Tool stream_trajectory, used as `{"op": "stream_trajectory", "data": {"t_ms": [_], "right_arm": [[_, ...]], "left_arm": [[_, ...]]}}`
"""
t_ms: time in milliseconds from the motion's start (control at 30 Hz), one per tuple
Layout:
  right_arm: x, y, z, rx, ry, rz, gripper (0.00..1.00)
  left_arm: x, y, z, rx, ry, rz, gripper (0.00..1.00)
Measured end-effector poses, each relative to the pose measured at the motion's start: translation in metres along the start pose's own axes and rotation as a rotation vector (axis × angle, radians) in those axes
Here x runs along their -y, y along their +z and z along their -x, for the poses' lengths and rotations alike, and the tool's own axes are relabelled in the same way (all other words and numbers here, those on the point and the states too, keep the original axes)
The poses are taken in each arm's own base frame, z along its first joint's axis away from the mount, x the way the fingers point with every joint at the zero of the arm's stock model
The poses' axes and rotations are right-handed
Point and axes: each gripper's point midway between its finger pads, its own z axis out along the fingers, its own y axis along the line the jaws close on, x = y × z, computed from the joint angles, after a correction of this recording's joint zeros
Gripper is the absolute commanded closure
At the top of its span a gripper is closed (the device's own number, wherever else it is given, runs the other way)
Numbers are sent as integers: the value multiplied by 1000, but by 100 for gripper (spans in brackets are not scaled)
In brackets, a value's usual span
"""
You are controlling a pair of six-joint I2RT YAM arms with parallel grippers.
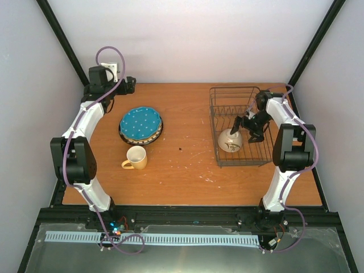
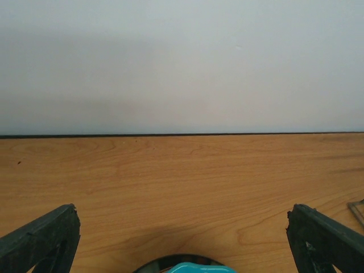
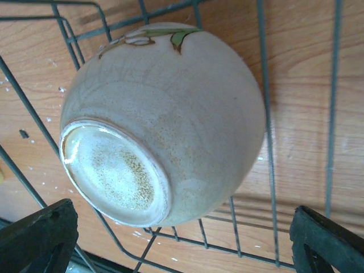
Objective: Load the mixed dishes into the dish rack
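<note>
Right end effector (image 3: 182, 227) wide, empty, above bowl (image 3: 165, 119) in rack (image 1: 227, 94) | left end effector (image 2: 182, 227) wide, empty | plates (image 1: 141, 124), mug (image 1: 136, 157) on bench (image 1: 182, 170), not yet loaded

Bowl (image 1: 230, 140) sits in rack (image 1: 234, 88); plate (image 1: 141, 124) and mug (image 1: 136, 157) lie left.

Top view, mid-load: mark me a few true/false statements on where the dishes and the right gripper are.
1. The cream bowl lies inside the dish rack. True.
2. The yellow mug is in the rack. False: it stands on the table.
3. The right gripper is shut on the bowl. False: its jaws are open, over the bowl.
4. The teal dotted plate is outside the rack. True.
</note>
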Motion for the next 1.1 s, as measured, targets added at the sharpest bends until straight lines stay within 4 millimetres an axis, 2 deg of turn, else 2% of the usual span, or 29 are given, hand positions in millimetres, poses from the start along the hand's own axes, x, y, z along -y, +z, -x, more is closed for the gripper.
{"op": "stream_trajectory", "data": {"t_ms": [167, 233, 367, 433, 500, 567, 633, 800, 1000, 1100], "right_arm": [[2, -23, 18, 84, -18, -76, 0], [-3, -40, 31, 154, -33, -100, 0], [-22, -86, 55, 328, -82, -121, 0], [-37, -106, 65, 404, -120, -124, 1], [-59, -117, 72, 462, -177, -119, 9], [-81, -117, 72, 484, -235, -106, 20], [-106, -110, 69, 490, -299, -87, 22], [-155, -79, 55, 442, -411, -32, 22], [-209, -51, 54, 416, -526, -1, 20], [-227, -39, 47, 395, -562, 17, 19]], "left_arm": [[-10, -4, -5, -51, -15, 48, 2], [-16, -8, 1, -60, -27, 56, 10], [-39, -15, 10, -94, -55, 78, 35], [-48, -15, 6, -127, -67, 85, 41], [-57, -15, -9, -187, -79, 80, 44], [-62, -15, -25, -243, -104, 63, 46], [-66, -15, -46, -311, -130, 33, 46], [-68, -20, -85, -425, -166, -28, 48], [-61, -21, -116, -520, -168, -101, 50], [-60, -17, -135, -569, -177, -128, 50]]}}
